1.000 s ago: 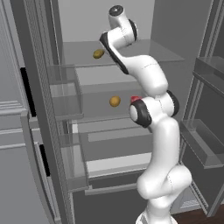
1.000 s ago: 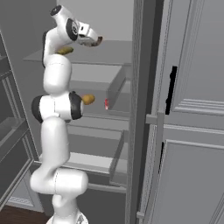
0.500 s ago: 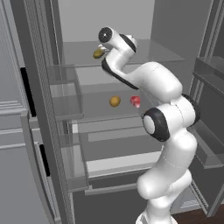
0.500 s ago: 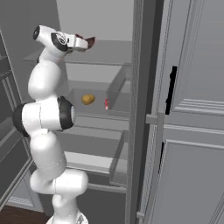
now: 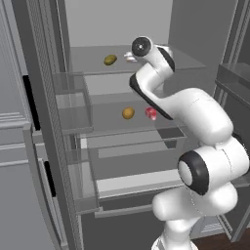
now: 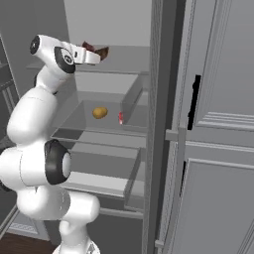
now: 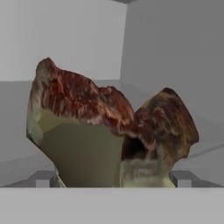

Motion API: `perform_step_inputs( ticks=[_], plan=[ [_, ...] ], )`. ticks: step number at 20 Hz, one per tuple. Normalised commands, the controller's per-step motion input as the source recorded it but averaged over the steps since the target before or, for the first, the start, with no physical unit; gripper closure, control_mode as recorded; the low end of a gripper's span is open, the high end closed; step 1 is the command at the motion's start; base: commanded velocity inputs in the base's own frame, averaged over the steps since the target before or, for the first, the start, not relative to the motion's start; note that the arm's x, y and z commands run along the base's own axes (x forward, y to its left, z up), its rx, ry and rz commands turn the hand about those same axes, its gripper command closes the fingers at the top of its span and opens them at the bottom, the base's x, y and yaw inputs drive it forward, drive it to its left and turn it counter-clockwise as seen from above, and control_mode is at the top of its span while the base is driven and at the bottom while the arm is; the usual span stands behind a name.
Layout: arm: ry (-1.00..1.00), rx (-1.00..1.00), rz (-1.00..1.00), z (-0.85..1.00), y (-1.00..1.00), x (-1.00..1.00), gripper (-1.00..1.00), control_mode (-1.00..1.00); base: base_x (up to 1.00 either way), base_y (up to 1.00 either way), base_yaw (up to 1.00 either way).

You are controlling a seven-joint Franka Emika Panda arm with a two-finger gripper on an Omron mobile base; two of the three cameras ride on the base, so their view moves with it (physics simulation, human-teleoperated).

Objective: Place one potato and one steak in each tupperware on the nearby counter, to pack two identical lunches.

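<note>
Reaching into the open fridge at its top shelf (image 5: pixel 185 61), with the fingers (image 7: pixel 113 177) standing wide on either side of the lumpy brown-red steak (image 7: pixel 109 131), close against it but not yet gripping. Sitting on that same shelf to the steak's left, the olive-yellow potato (image 5: pixel 110 59). Lying side by side on the shelf below (image 6: pixel 79 121), the golden-orange potato (image 5: pixel 128 113) and the small red-pink steak (image 5: pixel 151 113), near each other.

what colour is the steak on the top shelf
Dark brown-red, mottled, with a pale olive underside; the steak shows best in the hand view.
</note>
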Motion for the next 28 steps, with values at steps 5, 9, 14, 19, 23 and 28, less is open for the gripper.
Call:
perform_step_inputs(
  ticks=[5,9,14,19,23,28],
  plan=[
    [-0.02,0.16,0.19,0.0,-0.22,-1.0,1.0,-1.0,0.0,0.0,0.0],
    [-0.11,0.11,0.21,0.0,-0.29,-1.0,1.0,-1.0,0.0,0.0,0.0],
    [-0.05,0.0,0.17,0.0,-0.04,-1.0,1.0,-1.0,0.0,0.0,0.0],
    [-0.01,0.0,0.07,0.0,0.0,-0.4,1.0,1.0,-0.6,0.0,0.13],
    [0.0,0.0,0.0,0.0,0.0,0.0,1.0,1.0,-1.0,0.01,0.2],
    [0.0,0.0,0.0,0.0,0.0,0.0,1.0,1.0,-1.0,0.15,0.16]
  ],
)
